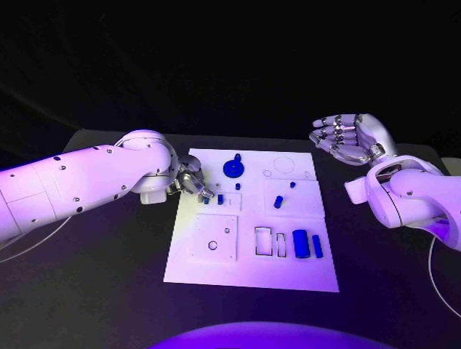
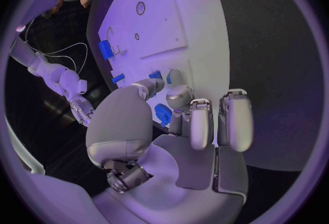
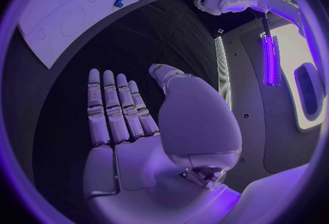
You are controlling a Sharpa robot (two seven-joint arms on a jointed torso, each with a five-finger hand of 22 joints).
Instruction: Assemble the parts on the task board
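Several blue parts on the task board (image 1: 204,269), white, lying lengthwise away from the robot at the table's middle. Gear-like round part (image 1: 234,169) near the far edge, left of centre. Small peg (image 1: 278,201) in the middle band, long axis slightly tilted off the board's long axis. Wide block (image 1: 299,243) and narrow bar (image 1: 316,246) side by side near the board's right edge, both with long axes running along the board's length, just right of two empty rectangular slots (image 1: 263,241). Two small pieces (image 1: 220,198) at the left edge, close to the left fingertips.

Left hand (image 1: 193,180) over the board's left edge, fingers curled downward toward the small pieces; in the left wrist view a small blue part (image 2: 163,114) right against thumb and fingers (image 2: 200,124), but cannot tell whether pinched or merely touched.

Right hand (image 1: 348,138) raised beyond the board's far right corner, well apart from it, palm sideways, fingers spread and holding nothing; same in the right wrist view (image 3: 130,120).

Black table (image 1: 105,291) beneath.
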